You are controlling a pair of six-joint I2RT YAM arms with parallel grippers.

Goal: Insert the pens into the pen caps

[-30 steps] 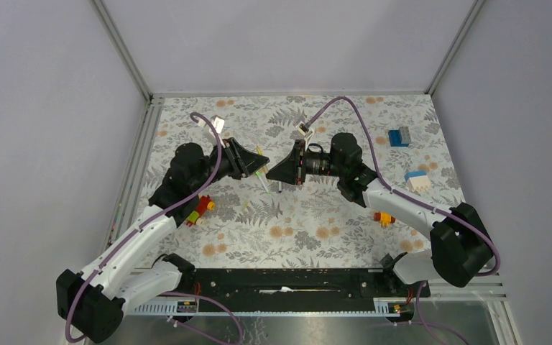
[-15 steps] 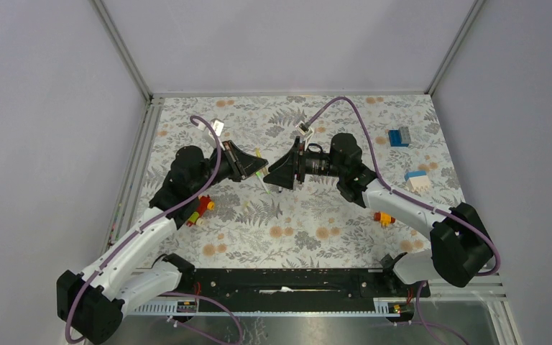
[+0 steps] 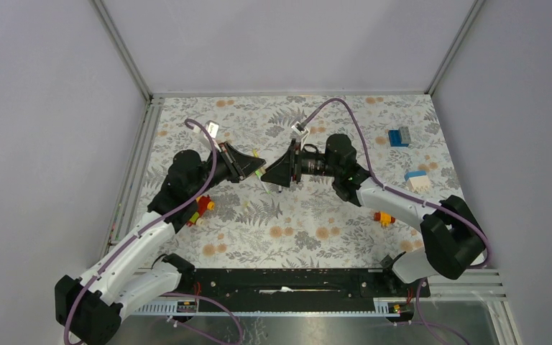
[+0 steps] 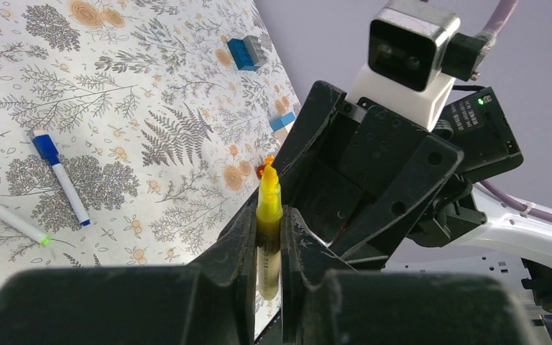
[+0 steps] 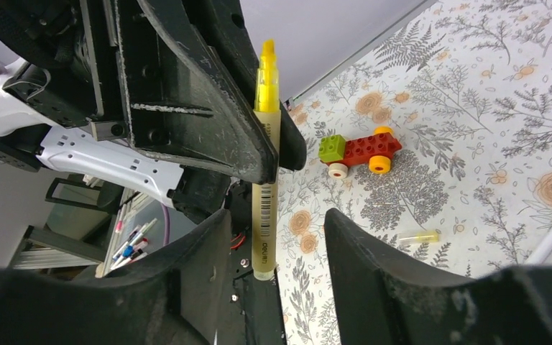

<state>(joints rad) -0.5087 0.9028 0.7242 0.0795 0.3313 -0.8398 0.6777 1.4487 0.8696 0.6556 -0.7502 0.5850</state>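
My left gripper (image 4: 269, 212) is shut on a yellowish pen (image 4: 269, 230), held above the mat with its bright yellow tip pointing outward. My right gripper (image 5: 277, 223) is open, and the same pen (image 5: 265, 165) stands between its fingers (image 5: 374, 266) without touching them. In the top view the two grippers (image 3: 255, 167) (image 3: 272, 175) meet nose to nose. A white pen with a dark blue end (image 4: 61, 176) and a white pen with a green end (image 4: 7, 215) lie on the mat. A small yellowish cap (image 5: 418, 236) lies on the mat.
A red, yellow and green toy brick car (image 5: 356, 149) sits left of centre (image 3: 200, 208). A blue brick (image 3: 399, 136), a white-and-blue brick (image 3: 418, 181) and a small red-and-yellow brick (image 3: 383, 218) lie on the right. Walls enclose the floral mat (image 3: 309, 230).
Both grippers have shifted slightly left. The right gripper has opened around the pen that the left gripper holds. The left arm has shifted slightly.
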